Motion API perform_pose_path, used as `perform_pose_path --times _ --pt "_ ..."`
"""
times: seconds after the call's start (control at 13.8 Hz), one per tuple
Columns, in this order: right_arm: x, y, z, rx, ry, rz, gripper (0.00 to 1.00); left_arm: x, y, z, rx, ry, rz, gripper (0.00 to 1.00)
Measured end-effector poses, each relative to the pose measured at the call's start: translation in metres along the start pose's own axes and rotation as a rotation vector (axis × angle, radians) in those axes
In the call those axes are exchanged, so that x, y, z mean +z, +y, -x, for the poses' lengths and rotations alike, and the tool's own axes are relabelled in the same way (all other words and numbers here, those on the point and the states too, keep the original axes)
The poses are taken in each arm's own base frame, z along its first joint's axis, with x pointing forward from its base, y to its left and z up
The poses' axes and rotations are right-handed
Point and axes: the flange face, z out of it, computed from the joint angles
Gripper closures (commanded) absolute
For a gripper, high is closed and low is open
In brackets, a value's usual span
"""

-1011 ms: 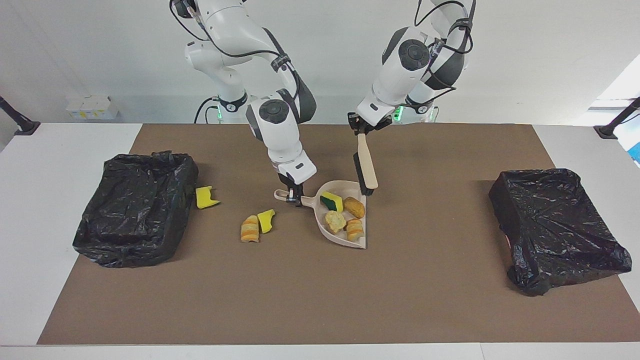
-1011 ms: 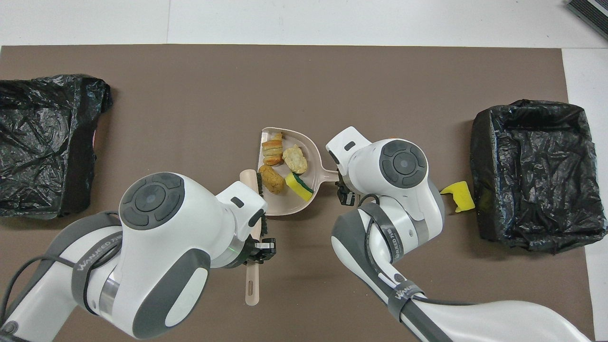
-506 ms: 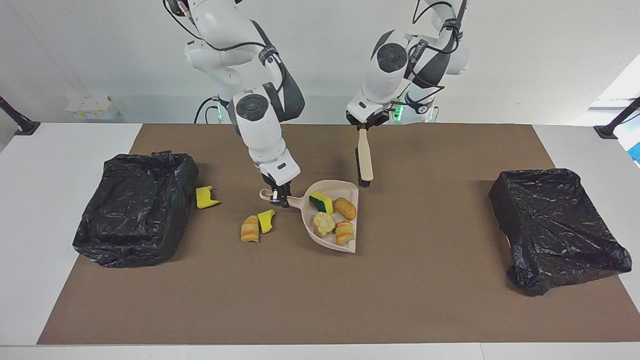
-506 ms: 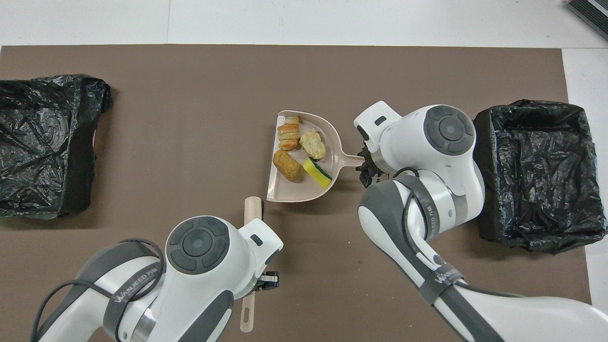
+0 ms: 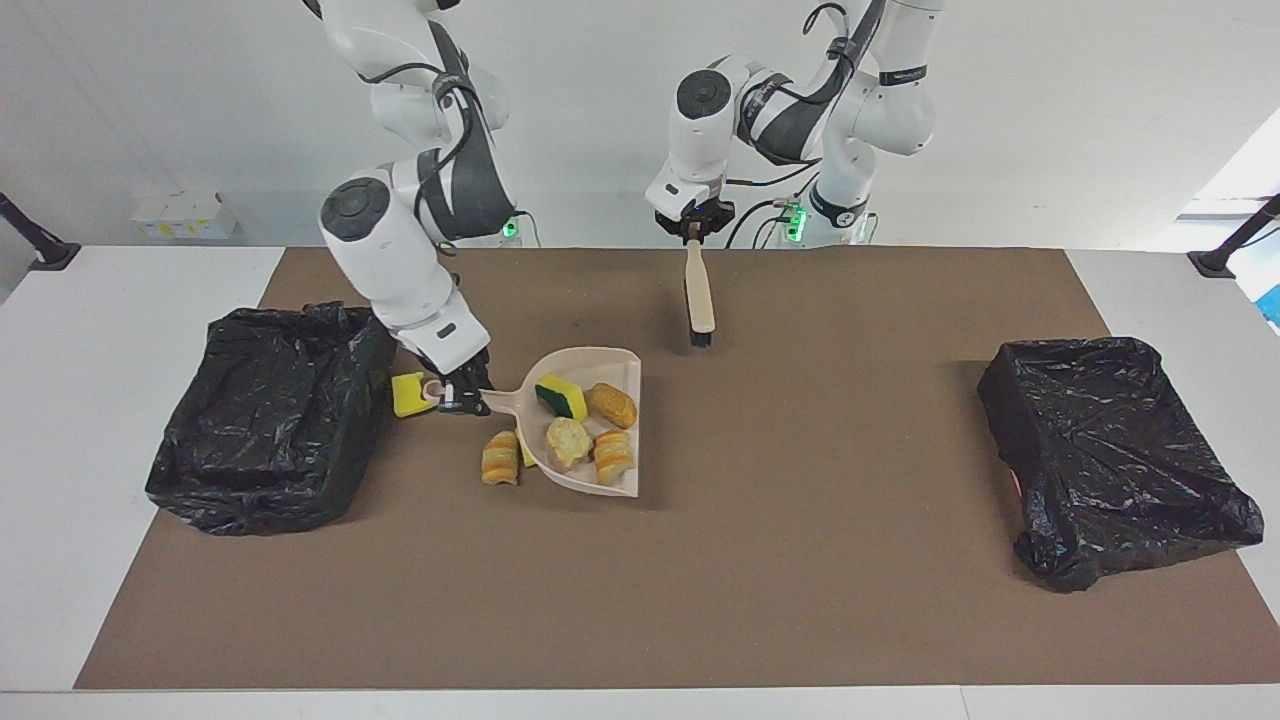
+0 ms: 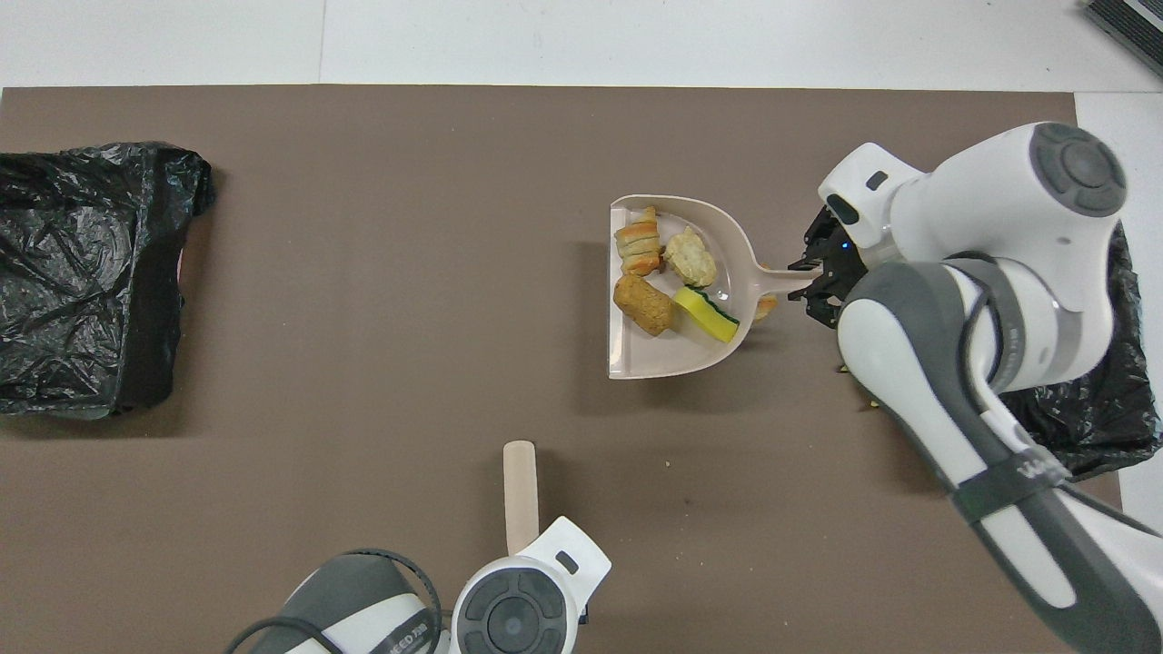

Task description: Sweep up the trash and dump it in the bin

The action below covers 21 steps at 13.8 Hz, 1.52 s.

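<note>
Nearest the robots, the left gripper hangs over the table's robot-side edge, about midway along it, clenched on the handle of a beige long-handled brush with black bristles. The brush is held roughly level with its bristle end low over the brown mat.

Farther out, the right gripper is clamped on the handle of a beige plastic dustpan, over the mat between its middle and the right arm's end. In the pan lie four pieces of trash: a yellow sponge piece with a dark green face, a tan-orange pastry, a pale bread chunk and a striped croissant-like pastry.

Just beside the gripper, toward the right arm's end, a yellow sponge scrap lies on the mat against the black-bag-lined bin at that end of the table. A second striped pastry lies on the mat just beside the pan's underside, with a yellow-green sponge piece partly hidden between them.

A second bin lined with a black bag stands at the left arm's end of the table, well apart from the rest.
</note>
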Motion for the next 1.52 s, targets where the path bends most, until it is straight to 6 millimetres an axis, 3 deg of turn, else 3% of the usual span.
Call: perform_pose_path --times 0.22,0.58,0.87,1.08,1.23,1.52 --pt "-0.011 0.007 0.064 -0.029 0.042 -0.003 1.0 0.023 0.0 0.009 -0.015 0.013 -0.002 1.0" --pt "-0.031 0.002 0.16 -0.075 0.063 -0.024 1.0 0.03 -0.003 0.011 -0.029 0.013 -0.007 1.0" --pt "-0.071 -0.016 0.25 -0.086 0.086 -0.04 1.0 0.039 0.0 0.02 -0.012 0.016 -0.017 1.0" --pt "-0.11 -0.028 0.302 -0.101 0.013 -0.024 1.0 0.039 0.0 0.02 -0.012 0.02 -0.014 1.0" --pt "-0.134 -0.036 0.327 -0.093 -0.108 -0.029 1.0 0.041 0.0 0.02 -0.013 0.02 -0.015 1.0" --pt "-0.173 -0.052 0.356 -0.061 -0.338 -0.038 1.0 0.042 -0.001 0.019 -0.002 0.027 -0.011 1.0"
